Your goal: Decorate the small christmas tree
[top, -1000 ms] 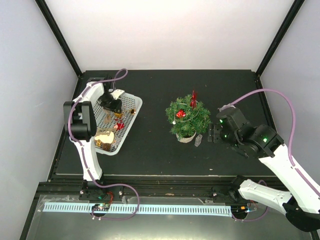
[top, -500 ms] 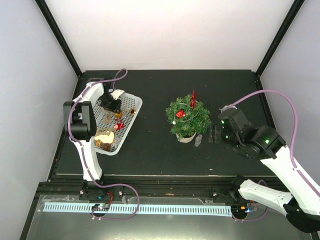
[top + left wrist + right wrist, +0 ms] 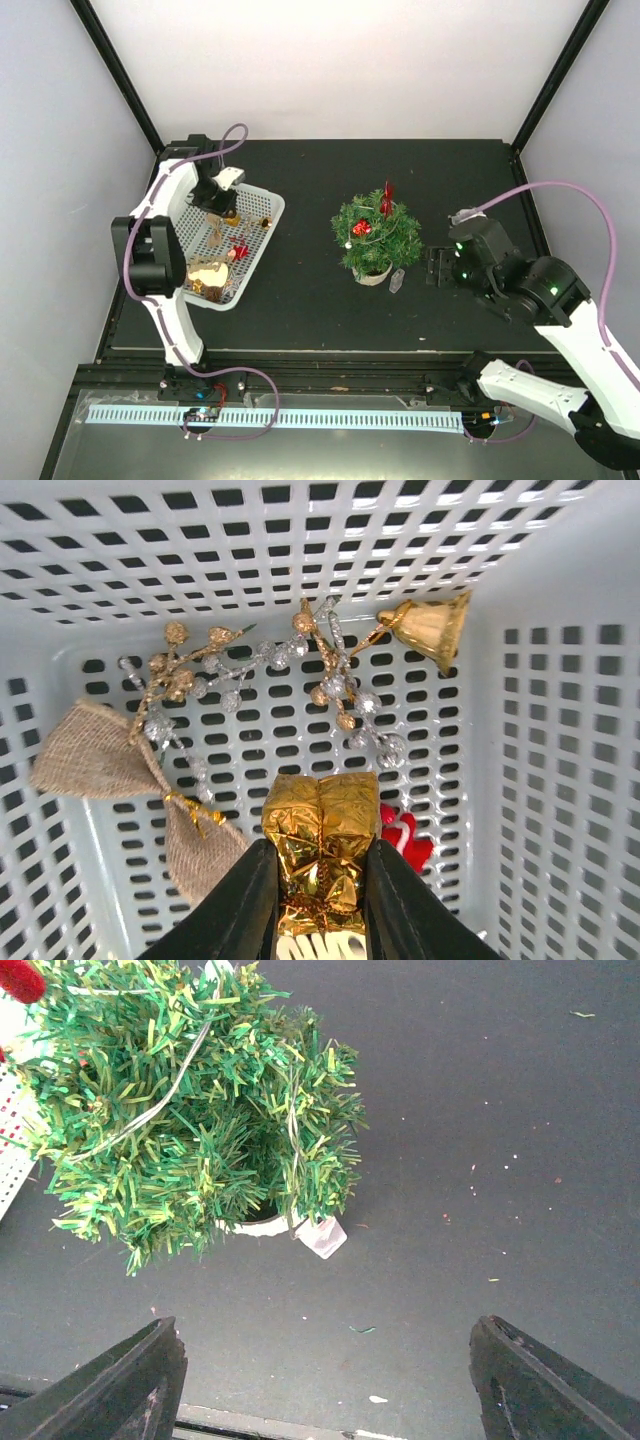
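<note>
Pale walls (image 3: 340, 70) enclose a dark tabletop (image 3: 300, 310) bearing the small christmas tree (image 3: 376, 232). Only the left wrist view shows the left jaws clamping a gold parcel (image 3: 320, 845); the right jaws gape.

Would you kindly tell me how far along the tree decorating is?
Red ornaments already sit on the small christmas tree. The left fingers grip a gold foil ornament; the bell, burlap bow and sprigs lie in the basket, unhung.

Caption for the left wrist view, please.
Left gripper clamps a gold foil ornament in the basket, near a bell, burlap bow and beaded sprigs.
</note>
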